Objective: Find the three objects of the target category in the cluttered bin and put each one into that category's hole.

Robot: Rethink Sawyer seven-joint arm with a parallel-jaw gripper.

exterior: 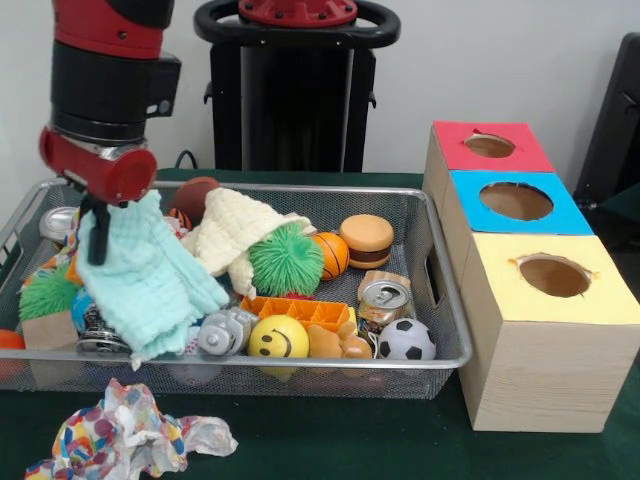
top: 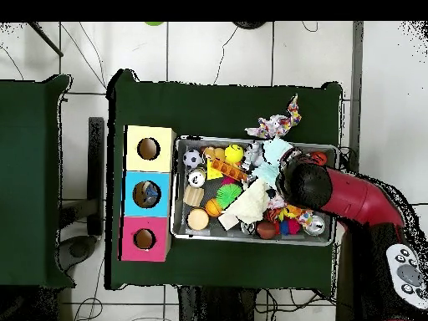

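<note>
The wire mesh bin (exterior: 300,188) is full of toys and cloths; it also shows in the overhead view (top: 251,140). My gripper (exterior: 96,235) is over the bin's left end, shut on a mint green cloth (exterior: 150,285) that hangs from it above the clutter. In the overhead view the arm's head (top: 303,185) hides the gripper, with the cloth (top: 272,159) beside it. A clear plastic piece shows left of the smiley ball in the front view. The red-topped box with its hole (exterior: 489,146) is the farthest of three boxes right of the bin, and its hole also shows from overhead (top: 144,239).
Blue-topped (exterior: 515,201) and yellow-topped (exterior: 553,275) boxes stand nearer. The bin holds a cream cloth (exterior: 235,235), green spiky ball (exterior: 286,260), drink can (exterior: 384,298), smiley ball (exterior: 278,338) and soccer ball (exterior: 406,340). A dotted paper wad (exterior: 120,435) lies outside the bin's front.
</note>
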